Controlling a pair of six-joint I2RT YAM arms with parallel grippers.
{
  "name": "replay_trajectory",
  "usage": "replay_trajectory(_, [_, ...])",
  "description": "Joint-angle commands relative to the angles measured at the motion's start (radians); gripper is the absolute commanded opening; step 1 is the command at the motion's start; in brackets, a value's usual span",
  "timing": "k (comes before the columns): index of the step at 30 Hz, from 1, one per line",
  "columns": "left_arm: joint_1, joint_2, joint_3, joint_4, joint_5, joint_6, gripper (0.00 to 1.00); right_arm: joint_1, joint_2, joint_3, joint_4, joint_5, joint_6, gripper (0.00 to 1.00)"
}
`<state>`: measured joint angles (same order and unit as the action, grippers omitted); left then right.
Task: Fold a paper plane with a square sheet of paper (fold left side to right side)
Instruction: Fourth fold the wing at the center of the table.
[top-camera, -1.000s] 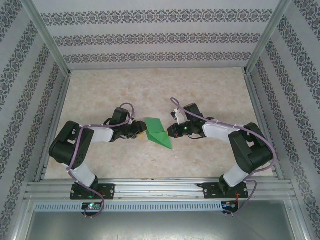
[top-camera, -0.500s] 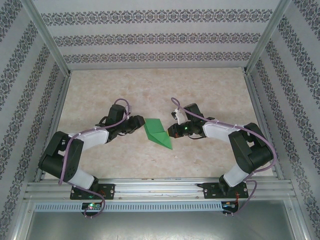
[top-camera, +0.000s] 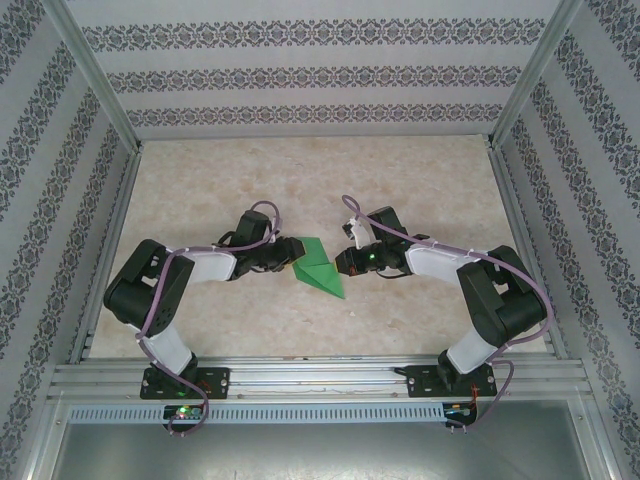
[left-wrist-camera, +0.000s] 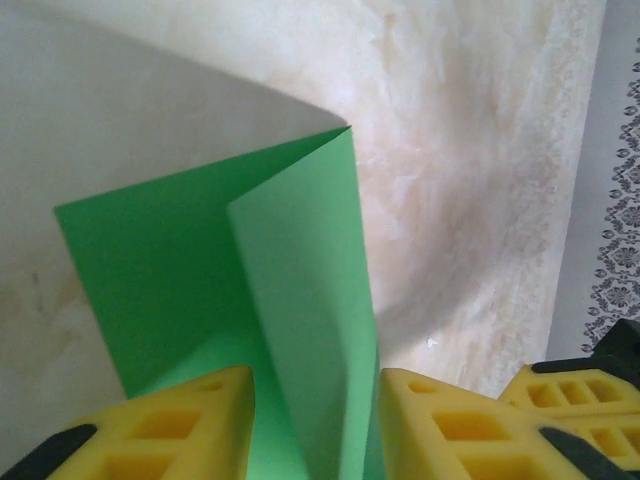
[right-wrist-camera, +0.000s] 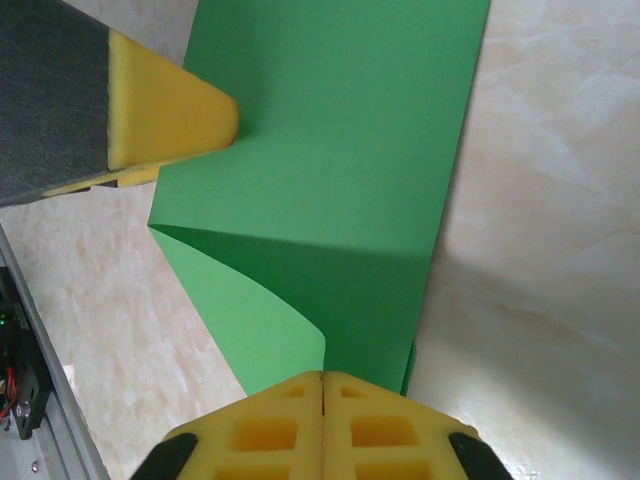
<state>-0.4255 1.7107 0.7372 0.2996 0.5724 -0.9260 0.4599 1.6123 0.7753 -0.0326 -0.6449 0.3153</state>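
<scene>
Top view: green sheet of paper (top-camera: 318, 266), creased to a pointed shape, at mid-frame on the marbled table (top-camera: 420, 180), between the two arms. Long axis on a diagonal from upper left to lower right; sharp tip toward the lower right, broad end toward the upper left.

Left gripper (top-camera: 287, 254) at the sheet's left edge, level with the broad end. Left wrist view: yellow fingers (left-wrist-camera: 170, 425) parted at the bottom of the frame, a raised flap of the sheet (left-wrist-camera: 300, 300) standing in the gap, not clamped.

Right gripper (top-camera: 341, 264) at the sheet's right edge. Right wrist view: yellow fingers (right-wrist-camera: 270, 430) pressed together at the bottom of the frame, pinching a curled fold of the sheet (right-wrist-camera: 330, 160) at the seam; one finger of the left gripper at the upper left, resting on the sheet's far part.

Against half a second earlier: left gripper, then short of the sheet to its left, now up against the left edge. Right arm and the sheet's heading unchanged.
</scene>
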Motion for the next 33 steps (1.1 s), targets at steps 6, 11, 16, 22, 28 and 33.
replay_trajectory(6, [-0.013,0.012,0.032,0.044,0.017,-0.013,0.29,-0.006,-0.099,-0.016,-0.061,0.103,-0.027,0.39])
replay_trajectory(11, [-0.013,0.007,0.036,0.025,0.014,-0.008,0.28,0.026,-0.199,-0.007,-0.172,0.254,-0.085,0.54])
replay_trajectory(16, [-0.013,0.003,0.036,0.017,0.007,-0.003,0.28,0.077,-0.292,-0.023,-0.233,0.395,-0.133,0.64])
replay_trajectory(22, [-0.012,0.0,0.042,-0.002,0.006,0.006,0.28,0.133,-0.414,-0.091,-0.209,0.483,-0.181,0.82])
replay_trajectory(28, [-0.014,-0.002,0.048,0.001,0.01,0.007,0.28,0.216,-0.523,-0.161,-0.17,0.586,-0.217,0.98])
replay_trajectory(33, [-0.013,0.001,0.05,0.003,0.015,0.009,0.28,0.258,-0.526,-0.177,-0.16,0.624,-0.214,0.98])
